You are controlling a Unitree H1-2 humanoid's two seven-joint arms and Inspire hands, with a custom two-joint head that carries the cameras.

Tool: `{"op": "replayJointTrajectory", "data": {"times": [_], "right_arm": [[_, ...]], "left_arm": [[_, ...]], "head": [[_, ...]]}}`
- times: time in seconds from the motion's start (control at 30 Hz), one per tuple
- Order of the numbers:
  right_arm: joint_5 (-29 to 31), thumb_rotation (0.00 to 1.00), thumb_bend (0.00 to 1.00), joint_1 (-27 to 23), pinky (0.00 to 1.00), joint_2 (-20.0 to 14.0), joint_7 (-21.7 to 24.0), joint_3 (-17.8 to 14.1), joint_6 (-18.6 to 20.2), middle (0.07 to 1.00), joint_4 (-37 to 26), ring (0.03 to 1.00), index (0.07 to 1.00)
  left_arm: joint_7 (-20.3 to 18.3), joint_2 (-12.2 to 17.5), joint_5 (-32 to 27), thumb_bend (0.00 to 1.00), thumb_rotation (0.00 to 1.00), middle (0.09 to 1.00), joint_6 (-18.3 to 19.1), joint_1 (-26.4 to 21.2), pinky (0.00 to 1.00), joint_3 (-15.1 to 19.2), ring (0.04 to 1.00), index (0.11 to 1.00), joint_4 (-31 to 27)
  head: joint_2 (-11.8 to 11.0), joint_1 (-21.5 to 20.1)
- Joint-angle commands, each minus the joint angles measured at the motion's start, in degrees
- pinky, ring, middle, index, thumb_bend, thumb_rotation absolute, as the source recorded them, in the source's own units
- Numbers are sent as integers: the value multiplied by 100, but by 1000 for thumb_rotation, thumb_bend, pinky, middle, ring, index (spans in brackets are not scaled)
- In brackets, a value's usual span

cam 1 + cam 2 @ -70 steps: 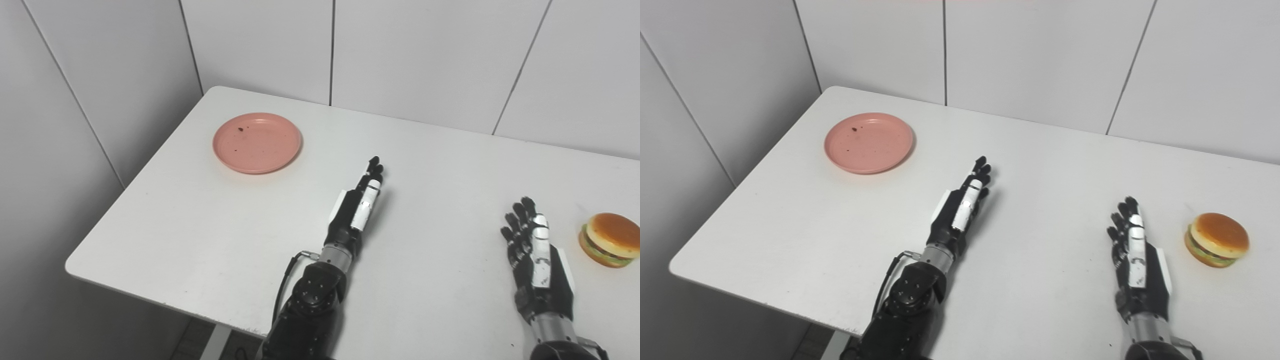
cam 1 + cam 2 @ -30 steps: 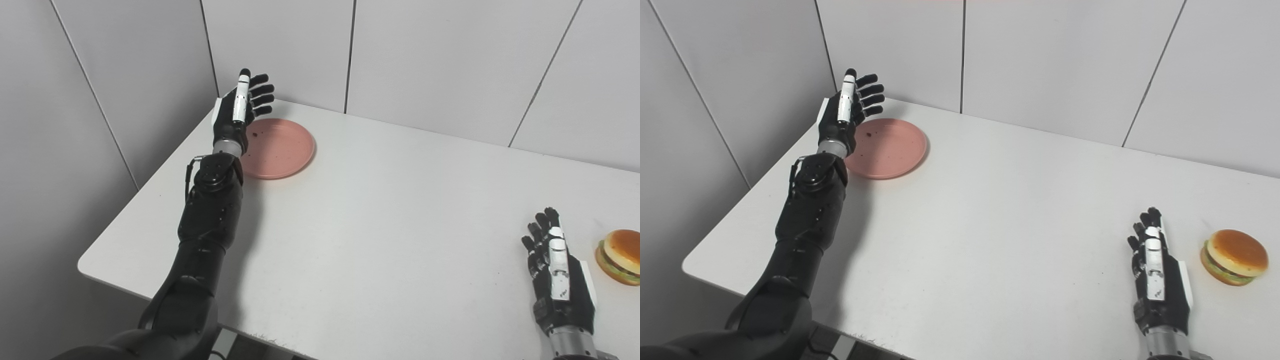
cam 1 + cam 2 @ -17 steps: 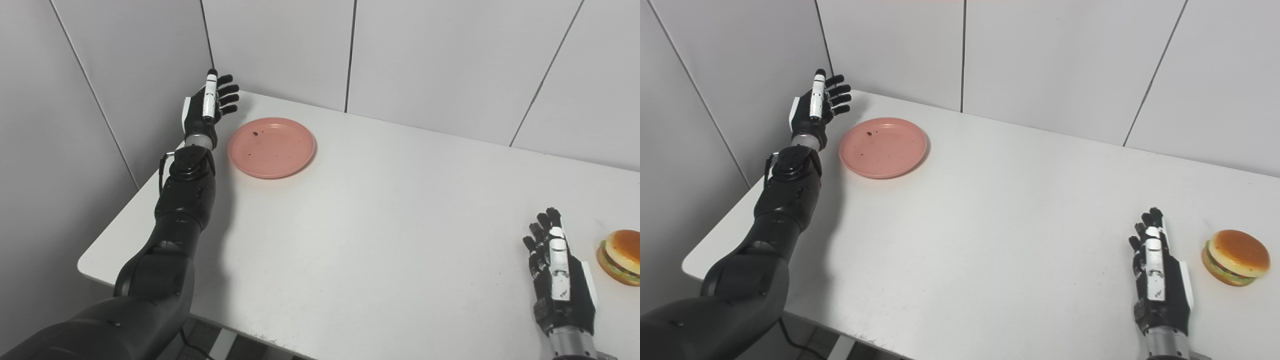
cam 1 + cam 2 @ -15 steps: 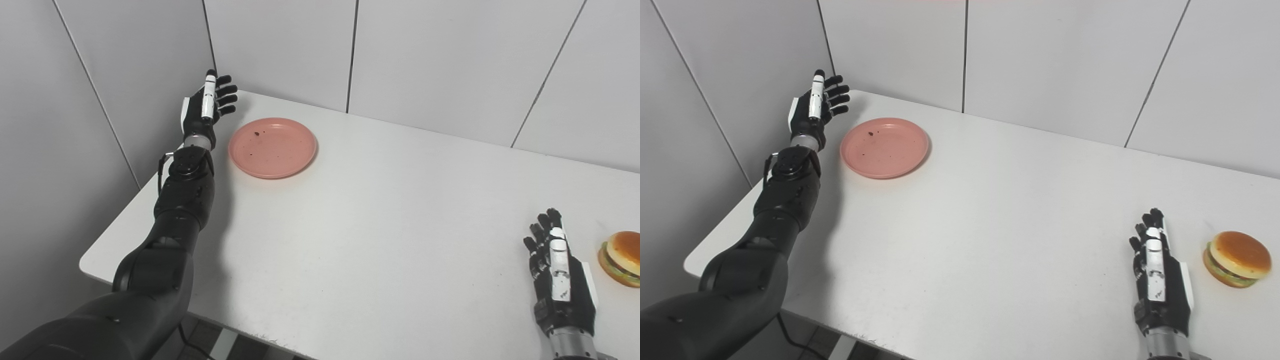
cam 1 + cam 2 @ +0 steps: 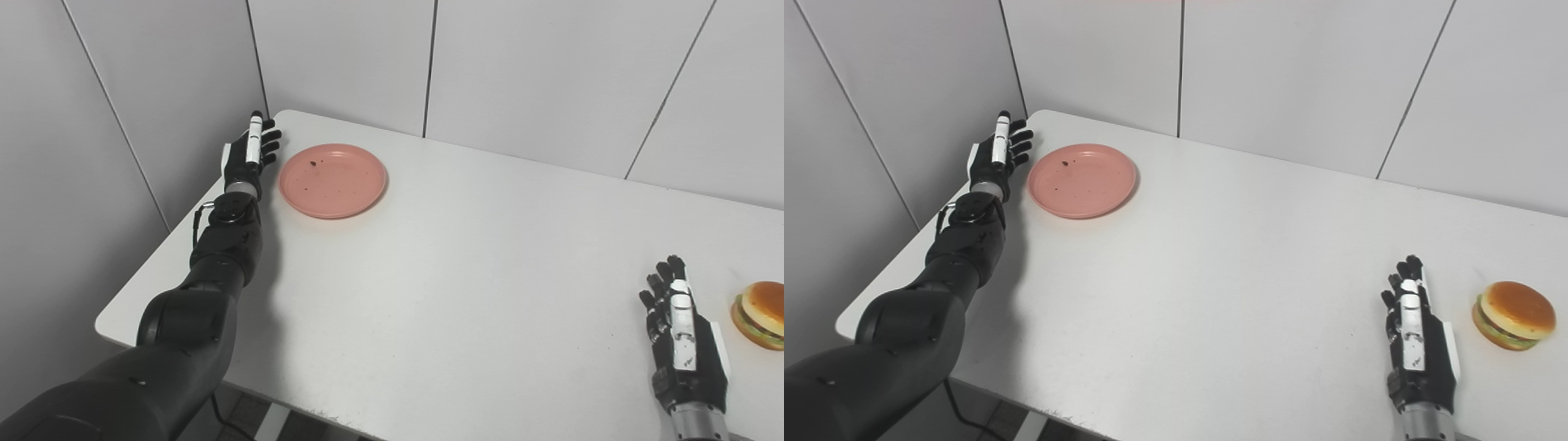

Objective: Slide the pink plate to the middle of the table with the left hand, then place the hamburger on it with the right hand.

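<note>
Left hand (image 5: 245,160) lowered beside pink plate (image 5: 332,180), fingers spread; right hand (image 5: 685,352) unmoved, fingers spread.

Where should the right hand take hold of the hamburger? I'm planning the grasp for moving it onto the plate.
Probably the rounded sides of the hamburger, fingers and thumb closing on opposite sides below the top bun. It sits upright just to the right of the open right hand, so approaching from its left looks shortest.
</note>
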Motion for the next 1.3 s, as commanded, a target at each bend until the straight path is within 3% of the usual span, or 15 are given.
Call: {"op": "replayJointTrajectory", "data": {"times": [0.0, 0.23, 0.53, 0.67, 0.97, 1.27], "right_arm": [[22, 906, 561, -102, 1000, 16, 3, -20, -114, 1000, -147, 999, 999], [38, 910, 546, -122, 1000, 21, -3, -48, -220, 1000, -78, 994, 1000], [30, 921, 561, -140, 1000, -34, 31, -30, -150, 1000, -65, 1000, 1000], [70, 913, 554, -133, 1000, -11, 18, -52, -169, 1000, -74, 998, 1000], [99, 902, 566, -155, 1000, -10, 38, -46, -158, 1000, -60, 997, 1000], [-29, 910, 564, -146, 1000, -12, 32, 28, -180, 1000, -95, 1000, 1000]], "left_arm": [[-50, 98, -18, 429, 1000, 783, -285, -239, 813, -33, 819, 752, -61], [-306, -58, -156, 438, 1000, 795, -479, -82, 798, -40, 819, 770, -17], [-481, -332, -479, 435, 1000, 772, -435, 83, 782, 87, 795, 747, -292], [-426, -367, -269, 465, 1000, 785, -453, 169, 797, -123, 809, 753, -353], [-686, -514, -463, 458, 1000, 797, -345, 213, 791, -135, 817, 771, -413], [-632, -692, -374, 435, 1000, 766, -301, 262, 752, -241, 783, 744, -548]], "head": [[15, 8], [19, 4], [37, 15], [37, 13], [74, -62], [159, -273]]}}
